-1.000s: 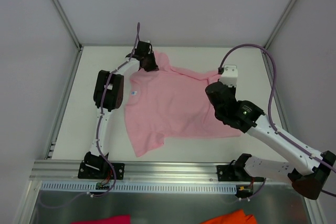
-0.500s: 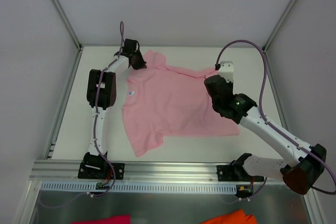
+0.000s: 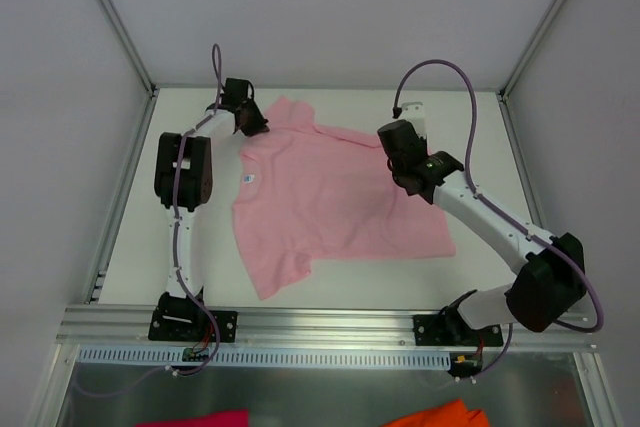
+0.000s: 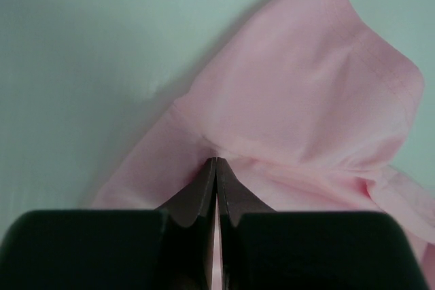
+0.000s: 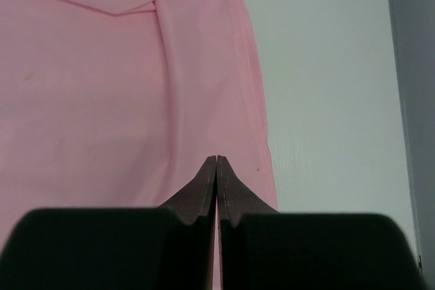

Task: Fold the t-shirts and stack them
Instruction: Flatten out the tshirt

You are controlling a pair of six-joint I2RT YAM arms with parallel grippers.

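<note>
The light pink t-shirt [image 3: 330, 202] lies spread on the white table, its white neck label [image 3: 251, 179] near the left edge. My left gripper [image 3: 260, 126] is at the shirt's far left corner and is shut on a pinch of its cloth, which puckers at the fingertips in the left wrist view [image 4: 216, 161]. My right gripper [image 3: 393, 154] is above the shirt near its right edge and is shut with no cloth in it, as the right wrist view [image 5: 216, 158] shows. The shirt fills part of both wrist views [image 4: 306, 100] [image 5: 102, 100].
White enclosure walls stand at the back and on both sides. A metal rail [image 3: 330, 332] runs along the near edge by the arm bases. A magenta cloth scrap [image 3: 200, 417] and an orange cloth scrap [image 3: 440, 414] lie below it.
Both arms have moved; the left gripper moved left, the right gripper down and slightly left. The shirt's far left corner has been drawn with the left gripper, and the shirt lies flatter.
</note>
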